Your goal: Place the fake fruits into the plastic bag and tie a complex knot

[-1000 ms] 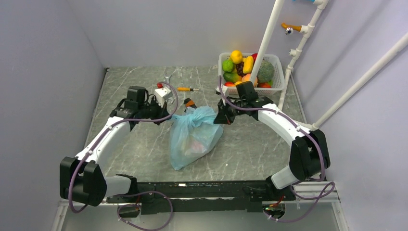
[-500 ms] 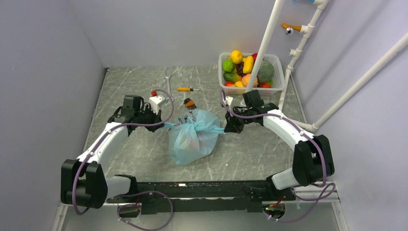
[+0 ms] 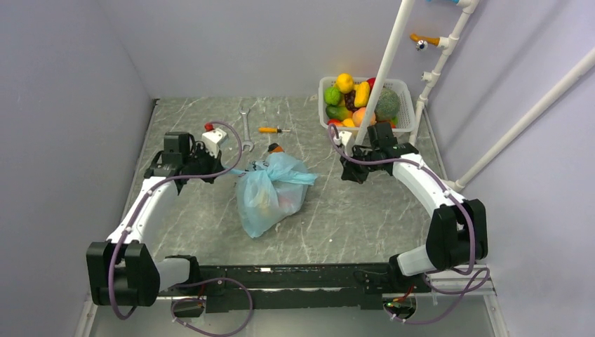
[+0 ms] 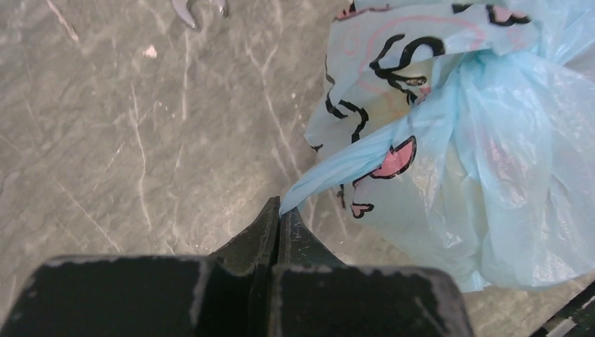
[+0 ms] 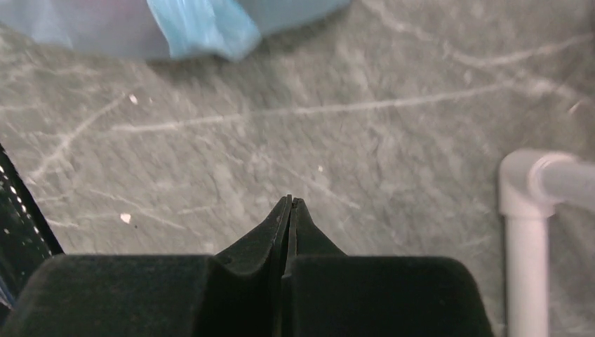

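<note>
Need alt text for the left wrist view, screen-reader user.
The left hand, shut, pinches the tip of a thin twisted tail of the light-blue bag. The bag, printed with dark and pink cartoons, lies on a grey marbled table.

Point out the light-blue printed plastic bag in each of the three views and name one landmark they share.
Top external: light-blue printed plastic bag lies mid-table between the arms.
Left wrist: fills the upper right, one tail pinched in the left gripper with jaws shut.
Right wrist: only a blurred strip along the top-left edge.
Shared landmark: the grey veined tabletop.
</note>
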Available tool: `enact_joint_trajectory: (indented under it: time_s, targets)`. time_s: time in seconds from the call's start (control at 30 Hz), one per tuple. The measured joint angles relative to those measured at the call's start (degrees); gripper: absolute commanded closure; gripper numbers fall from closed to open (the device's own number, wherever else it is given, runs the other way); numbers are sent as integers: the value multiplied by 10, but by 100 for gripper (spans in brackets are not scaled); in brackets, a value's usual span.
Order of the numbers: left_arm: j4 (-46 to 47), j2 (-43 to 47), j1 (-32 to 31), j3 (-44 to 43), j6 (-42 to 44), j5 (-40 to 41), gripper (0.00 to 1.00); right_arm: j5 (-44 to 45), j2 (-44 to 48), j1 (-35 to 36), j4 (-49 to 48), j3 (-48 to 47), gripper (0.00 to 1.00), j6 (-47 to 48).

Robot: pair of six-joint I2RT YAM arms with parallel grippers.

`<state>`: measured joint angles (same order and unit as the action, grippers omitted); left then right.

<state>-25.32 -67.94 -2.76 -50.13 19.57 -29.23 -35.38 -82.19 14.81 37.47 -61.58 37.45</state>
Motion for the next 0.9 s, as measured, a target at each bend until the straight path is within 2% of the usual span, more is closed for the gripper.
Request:
enact_joint_trajectory:
  time_s: [0.2,0.27,0.33,0.37,0.4,0.47,0.53,0.6,0.67,0.73,0.8,0.83,0.87,0.9]
  targets:
    - [-9,-52,7,17,23,1,100,27,-21,-9,-8,62,100,10]
    - [-22,-64,4,18,37,-14,89,24,-33,-8,-10,63,98,9]
    - [-34,-65,-3,16,54,-30,76,14,-40,-8,-4,55,63,10]
    - [-42,-65,-8,11,63,-42,73,3,-44,-7,5,43,45,11]
    - [-48,-65,-11,5,68,-51,71,-6,-46,-5,11,30,32,12]
    - [-59,-66,-15,-7,77,-71,70,-19,-47,0,12,5,14,2]
    - [-63,-66,-17,-20,78,-87,70,-27,-47,14,5,-16,2,-7]
    - [-63,-66,-21,-28,78,-99,68,-28,-47,39,-5,-28,0,-11]
    - [-65,-66,-26,-32,78,-106,60,-28,-47,63,-11,-32,0,-9]
    - [-70,-66,-31,-35,79,-110,44,-24,-50,89,-16,-32,2,-3]
    - [-80,-69,-34,-43,83,-111,24,-20,-63,113,-22,-36,9,3]
    - [-84,-70,-34,-48,87,-110,9,-19,-71,120,-24,-39,14,7]
    - [-89,-72,-33,-53,92,-110,2,-15,-87,129,-26,-47,22,10]
    - [-93,-72,-30,-57,97,-110,1,-12,-99,132,-29,-52,30,14]
